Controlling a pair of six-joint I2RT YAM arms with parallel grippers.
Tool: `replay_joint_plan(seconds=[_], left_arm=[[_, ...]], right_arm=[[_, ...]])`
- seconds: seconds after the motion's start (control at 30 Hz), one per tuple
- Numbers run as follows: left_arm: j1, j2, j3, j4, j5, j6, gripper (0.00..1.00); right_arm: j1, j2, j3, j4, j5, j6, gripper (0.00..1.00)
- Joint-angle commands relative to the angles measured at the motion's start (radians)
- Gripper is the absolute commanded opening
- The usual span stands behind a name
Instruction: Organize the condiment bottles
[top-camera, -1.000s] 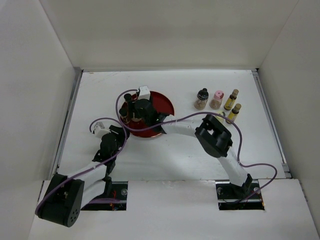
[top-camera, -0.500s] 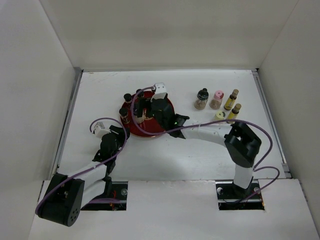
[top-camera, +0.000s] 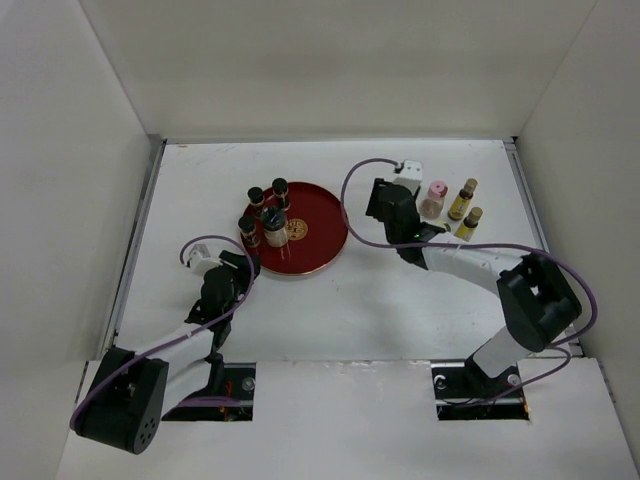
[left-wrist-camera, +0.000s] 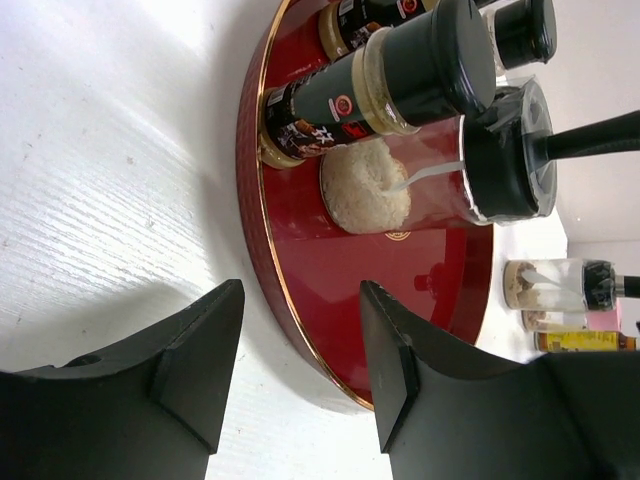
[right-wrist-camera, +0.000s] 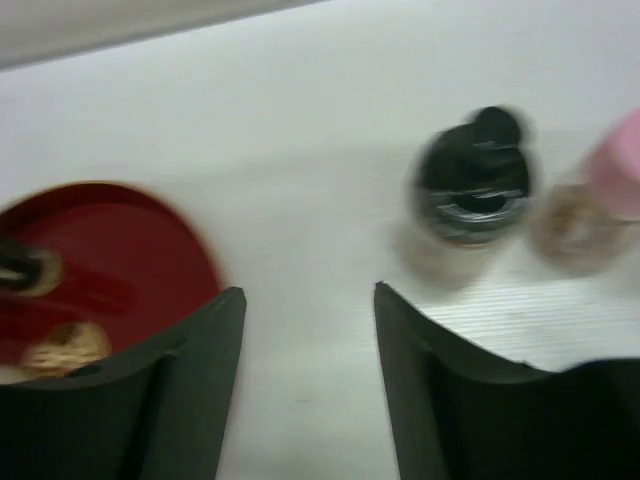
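The left gripper (left-wrist-camera: 300, 297) sits low on the white table (top-camera: 350, 300) just beside the near left rim of the red tray (top-camera: 325, 225). Its fingers are spread and nothing is between them. Four condiment bottles stand together on the left half of the tray. Closest to the gripper are a dark bottle with a brown label (left-wrist-camera: 400, 80) and a clear jar of cream-white powder (left-wrist-camera: 370, 185) with a black lid. Further right, off the tray, the right gripper (right-wrist-camera: 308, 295) hovers with its fingers apart and empty. Its wrist view is blurred. A dark-capped jar (right-wrist-camera: 470, 190) stands on the table just ahead of it. A pink-capped jar (top-camera: 436, 195) is beside that, then two yellow bottles (top-camera: 464, 198) near the right edge
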Motion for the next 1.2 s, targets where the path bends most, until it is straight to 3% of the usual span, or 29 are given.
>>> replay_joint_plan(seconds=[0.0, 0.13, 0.5, 0.8, 0.97, 1.17], left_arm=[[-0.007, 0.006, -0.009, 0.048, -0.001, 0.003, 0.48], [-0.007, -0.004, -0.007, 0.048, -0.012, 0.007, 0.48], [-0.004, 0.005, -0.007, 0.048, -0.007, 0.012, 0.48], [-0.004, 0.016, -0.003, 0.054, -0.009, 0.013, 0.48], [-0.008, 0.022, -0.003, 0.054, -0.012, 0.017, 0.48], [-0.008, 0.003, -0.007, 0.054, -0.024, 0.018, 0.48]], right_arm=[[-0.058, -0.057, -0.013, -0.032, 0.074, -0.012, 0.72], [-0.136, -0.002, 0.023, -0.064, 0.029, -0.027, 0.86], [-0.207, 0.164, 0.194, -0.073, -0.041, -0.084, 0.89], [-0.236, 0.229, 0.227, -0.073, -0.043, -0.086, 0.79], [-0.235, 0.227, 0.237, -0.052, -0.046, -0.089, 0.56], [-0.149, 0.137, 0.220, 0.065, -0.057, -0.158, 0.46]])
